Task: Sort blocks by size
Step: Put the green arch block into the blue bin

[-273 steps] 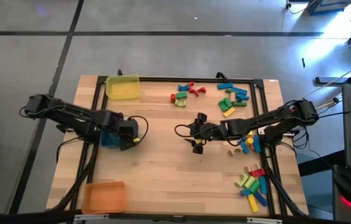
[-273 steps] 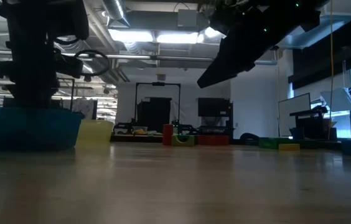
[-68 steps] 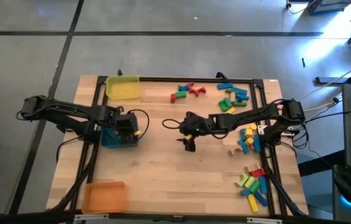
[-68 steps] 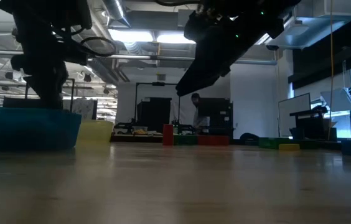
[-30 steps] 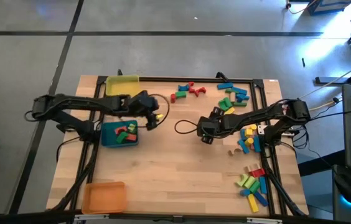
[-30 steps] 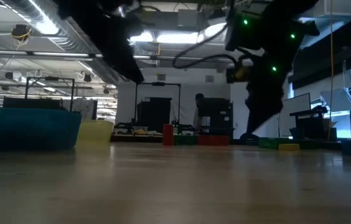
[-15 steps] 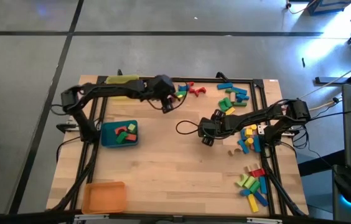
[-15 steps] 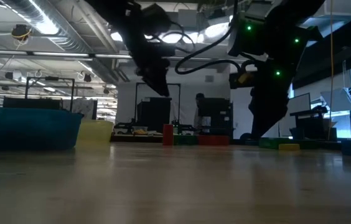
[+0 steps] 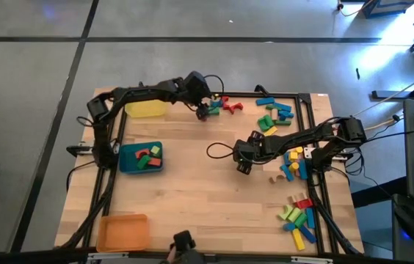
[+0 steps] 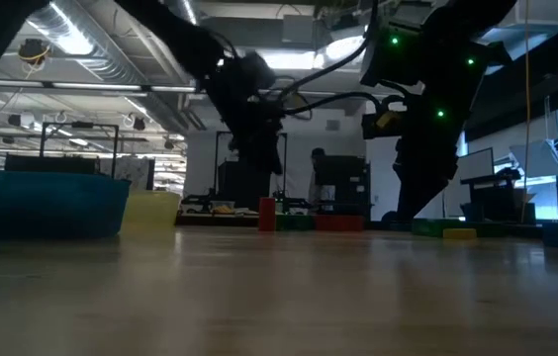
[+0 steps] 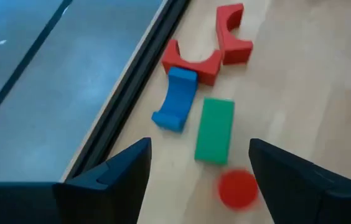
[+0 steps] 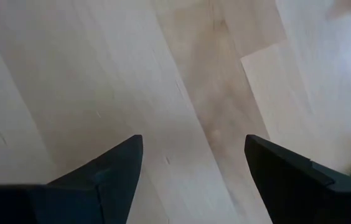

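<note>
We find a pale wooden table [image 9: 192, 191] in a workshop. Our left gripper [image 11: 194, 180], fingers spread wide and empty, hovers over a far-edge cluster: green rectangular block [image 11: 215, 130], curved blue block [image 11: 175, 107], red arch [image 11: 193, 62], red disc [image 11: 237, 188], probably selecting one. Right gripper [image 12: 194, 171] waits open over bare boards at mid-table.

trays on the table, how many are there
3: the yellow tray at the far left edge, partly under the left arm; the blue tray at mid-left, holding blocks; the orange tray at the near left corner.

Bright ceiling lights, backlit dark arms, motion blur
</note>
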### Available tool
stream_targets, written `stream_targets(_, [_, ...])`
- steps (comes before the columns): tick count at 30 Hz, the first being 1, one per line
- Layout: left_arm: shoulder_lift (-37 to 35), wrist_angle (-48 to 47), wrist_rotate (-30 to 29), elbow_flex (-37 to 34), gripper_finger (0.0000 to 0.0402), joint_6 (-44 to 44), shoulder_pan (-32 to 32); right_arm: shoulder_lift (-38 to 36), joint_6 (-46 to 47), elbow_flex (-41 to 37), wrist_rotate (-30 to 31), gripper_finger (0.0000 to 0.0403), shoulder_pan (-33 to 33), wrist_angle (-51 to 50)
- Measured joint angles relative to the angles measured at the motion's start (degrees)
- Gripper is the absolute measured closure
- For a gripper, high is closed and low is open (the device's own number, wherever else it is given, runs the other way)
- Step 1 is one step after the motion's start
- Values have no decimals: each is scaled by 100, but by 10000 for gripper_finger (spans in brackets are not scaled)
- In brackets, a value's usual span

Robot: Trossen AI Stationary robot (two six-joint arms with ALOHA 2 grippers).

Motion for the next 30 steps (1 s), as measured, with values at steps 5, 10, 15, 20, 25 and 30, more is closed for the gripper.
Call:
stream_targets(5, [524, 382, 164, 1, 146, 54, 103, 0, 0, 0, 0, 121, 0, 42])
stream_targets(10, [966, 519, 221, 242, 148, 217, 112, 0, 0, 0, -2, 121, 0, 144])
stream_targets(15, [1136, 421, 284, 332, 148, 244, 112, 0, 2, 0, -2, 121, 0, 149])
stream_targets(20, [1110, 254, 280, 364, 149, 313, 142, 0, 2, 0, -2, 121, 0, 173])
stream_targets(25, [1116, 336, 290, 356, 149, 364, 181, 0, 0, 0, -2, 121, 0, 184])
stream_targets(30, [1149, 302, 436, 356, 149, 556, 180, 2, 0, 0, -2, 121, 0, 189])
